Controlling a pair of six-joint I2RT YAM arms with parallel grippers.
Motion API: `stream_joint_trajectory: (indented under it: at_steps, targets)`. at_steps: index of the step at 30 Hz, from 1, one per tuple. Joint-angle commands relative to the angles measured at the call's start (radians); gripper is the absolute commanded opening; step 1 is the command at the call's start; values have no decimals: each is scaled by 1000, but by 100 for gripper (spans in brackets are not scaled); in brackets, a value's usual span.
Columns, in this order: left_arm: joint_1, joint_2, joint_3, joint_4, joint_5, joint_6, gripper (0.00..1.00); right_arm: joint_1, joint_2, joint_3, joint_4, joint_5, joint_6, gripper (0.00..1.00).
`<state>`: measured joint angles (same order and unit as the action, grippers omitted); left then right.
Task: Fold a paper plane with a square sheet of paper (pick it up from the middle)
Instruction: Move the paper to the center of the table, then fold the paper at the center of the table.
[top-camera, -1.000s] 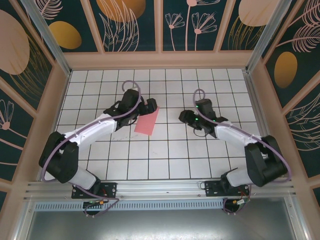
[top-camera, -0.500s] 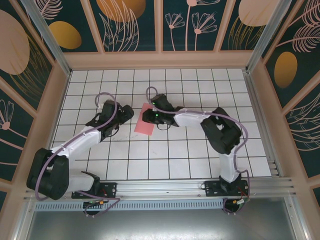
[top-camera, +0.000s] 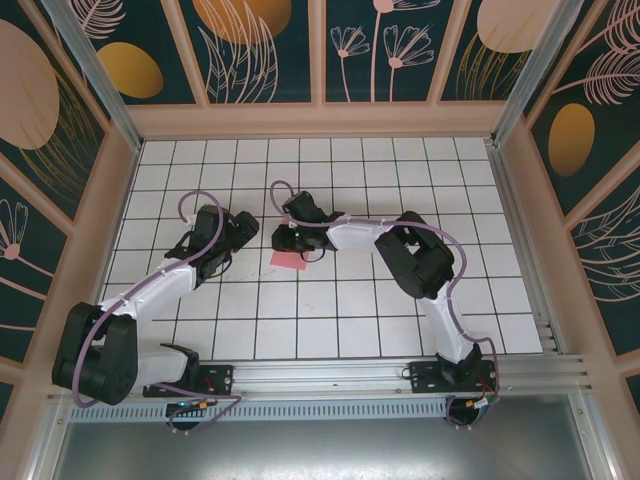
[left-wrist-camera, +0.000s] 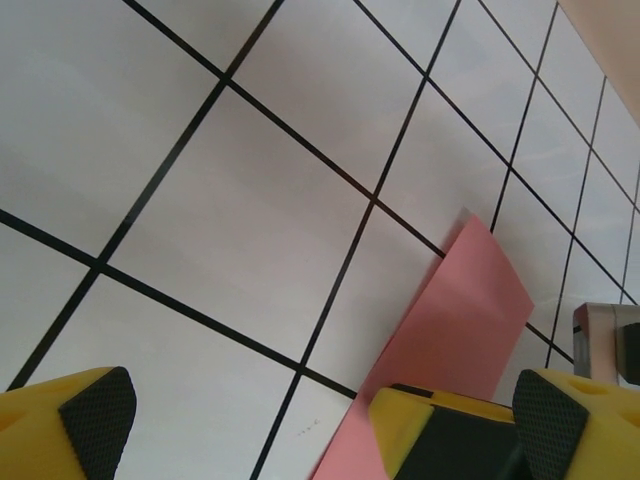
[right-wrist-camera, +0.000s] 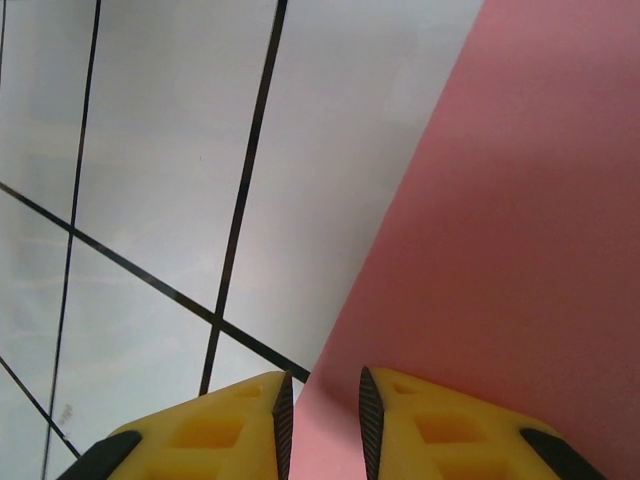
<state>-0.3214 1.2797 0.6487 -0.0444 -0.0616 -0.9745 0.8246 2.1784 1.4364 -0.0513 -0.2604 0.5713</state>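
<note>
So on the white grid table (top-camera: 400, 300) the square sheet of paper (left-wrist-camera: 460, 310), plain pink-red and smooth, lies just ahead of the wide-apart left fingers (left-wrist-camera: 70, 420), its edge running into the thin slit between the nearly-together right fingers (right-wrist-camera: 450, 430), can't tell if they're actually pinching it.
</note>
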Motion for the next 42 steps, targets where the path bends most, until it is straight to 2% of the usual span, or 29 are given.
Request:
stream_joint_trajectory:
  at_steps: [1, 6, 9, 16, 20, 23, 27, 34, 39, 42]
  targets:
    - [5, -2, -3, 39, 51, 8, 98, -2, -26, -99, -116, -6, -115, 28]
    - [5, 20, 3, 82, 146, 62, 98, -11, -149, -314, -87, -58, -231, 28]
    - [4, 40, 9, 145, 223, 76, 97, -7, -205, -385, -59, -112, -247, 29]
    - [-17, 91, 31, 218, 321, 75, 93, -10, -377, -450, 4, -89, -139, 32]
    - [-61, 134, 49, 243, 357, 77, 89, -12, -494, -459, 52, -64, -6, 39]
    - [-108, 175, 69, 265, 369, 74, 85, -14, -559, -506, 97, -21, 87, 50]
    - [-165, 240, 101, 304, 399, 60, 74, -54, -628, -582, 79, 43, 168, 60]
    - [-191, 337, 133, 337, 438, 48, 52, -184, -737, -755, 138, -9, 262, 70]
    - [-215, 393, 166, 331, 453, 57, 44, -218, -776, -820, 175, -5, 301, 78]
    - [-225, 427, 190, 295, 400, 55, 41, -224, -778, -838, 204, -10, 316, 80]
